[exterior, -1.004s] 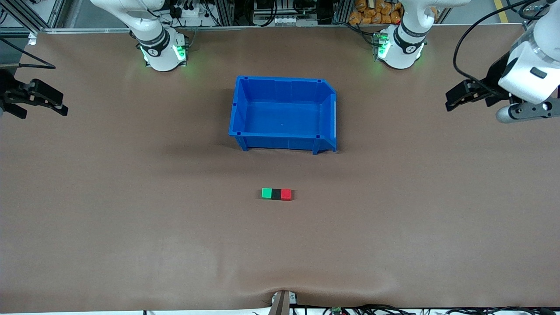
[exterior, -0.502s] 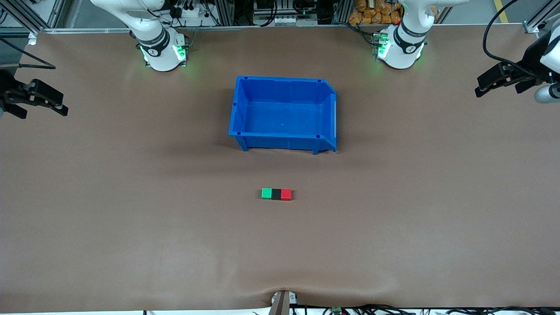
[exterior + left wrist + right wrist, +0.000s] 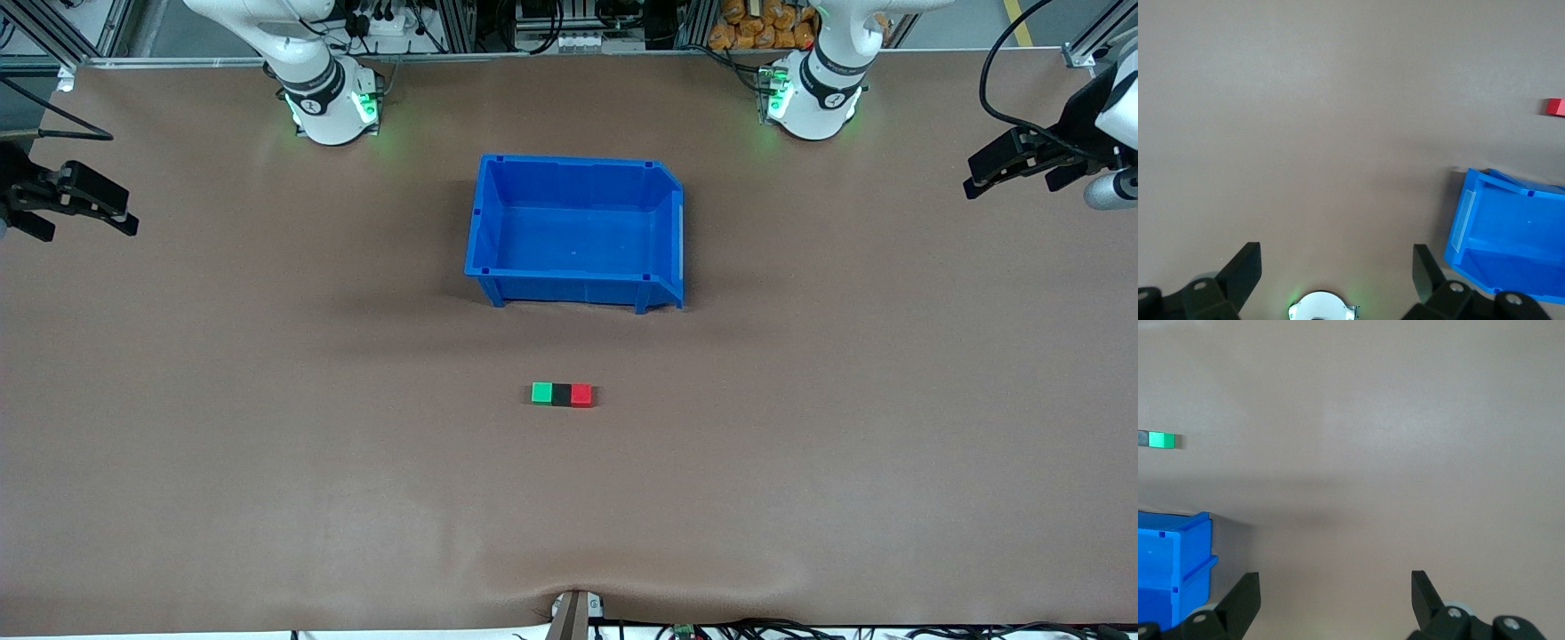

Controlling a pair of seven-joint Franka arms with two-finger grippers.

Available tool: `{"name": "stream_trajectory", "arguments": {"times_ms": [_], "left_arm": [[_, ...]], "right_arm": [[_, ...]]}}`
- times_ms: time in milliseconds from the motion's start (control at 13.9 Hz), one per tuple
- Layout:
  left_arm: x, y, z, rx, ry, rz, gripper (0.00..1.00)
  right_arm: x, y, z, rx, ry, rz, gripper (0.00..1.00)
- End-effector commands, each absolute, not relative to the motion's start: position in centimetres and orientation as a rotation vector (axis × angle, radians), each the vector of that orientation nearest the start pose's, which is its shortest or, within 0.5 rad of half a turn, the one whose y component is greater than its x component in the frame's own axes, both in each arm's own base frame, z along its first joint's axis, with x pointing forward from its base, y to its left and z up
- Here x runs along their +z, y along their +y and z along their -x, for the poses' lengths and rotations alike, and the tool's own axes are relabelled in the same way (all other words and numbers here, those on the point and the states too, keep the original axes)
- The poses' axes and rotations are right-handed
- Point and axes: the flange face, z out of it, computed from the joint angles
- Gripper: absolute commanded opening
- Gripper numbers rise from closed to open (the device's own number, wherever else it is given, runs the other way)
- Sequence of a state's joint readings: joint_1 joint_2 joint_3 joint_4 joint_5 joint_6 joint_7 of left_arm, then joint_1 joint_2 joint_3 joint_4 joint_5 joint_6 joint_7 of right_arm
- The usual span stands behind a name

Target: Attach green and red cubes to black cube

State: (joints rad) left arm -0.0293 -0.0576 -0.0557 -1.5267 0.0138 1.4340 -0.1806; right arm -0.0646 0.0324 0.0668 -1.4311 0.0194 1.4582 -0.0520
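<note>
The green cube [image 3: 541,393], the black cube [image 3: 561,394] and the red cube [image 3: 581,395] lie in one touching row on the table, black in the middle, nearer to the front camera than the blue bin. The red cube also shows in the left wrist view [image 3: 1555,107], the green cube in the right wrist view [image 3: 1165,440]. My left gripper [image 3: 976,178] is open and empty, up over the left arm's end of the table. My right gripper [image 3: 120,213] is open and empty over the right arm's end. Both are far from the cubes.
An empty blue bin [image 3: 576,230] stands mid-table between the cubes and the arm bases; it also shows in the left wrist view [image 3: 1511,237] and the right wrist view [image 3: 1171,563]. The brown table top is smooth near the front edge.
The left arm has pulled back toward its end of the table during the last second and has now nearly stopped. The cubes and the right arm have not moved.
</note>
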Motion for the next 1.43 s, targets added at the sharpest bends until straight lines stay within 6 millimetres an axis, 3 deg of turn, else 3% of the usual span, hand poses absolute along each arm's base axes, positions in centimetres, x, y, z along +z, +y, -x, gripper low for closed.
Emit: {"name": "stream_trajectory", "arguments": {"times_ms": [0,215,430,1363], "left_arm": [[66.6,-4.0,-52.0,0.075,-0.148,3.104,1.0],[66.7,-3.6,-51.7,0.086,-0.163,3.098,1.0],[68.2,-3.1,-51.1,0.087,-0.182,3.098,1.0],[68.4,-3.0,-50.8,0.108,-0.187,3.097,1.0]], "right_arm": [[66.6,0.3,-55.5,0.006,-0.098,3.126,1.0],[66.6,0.0,-55.4,0.009,-0.089,3.125,1.0],[66.6,0.2,-55.5,0.009,-0.093,3.125,1.0],[66.6,0.1,-55.5,0.009,-0.091,3.123,1.0]]}}
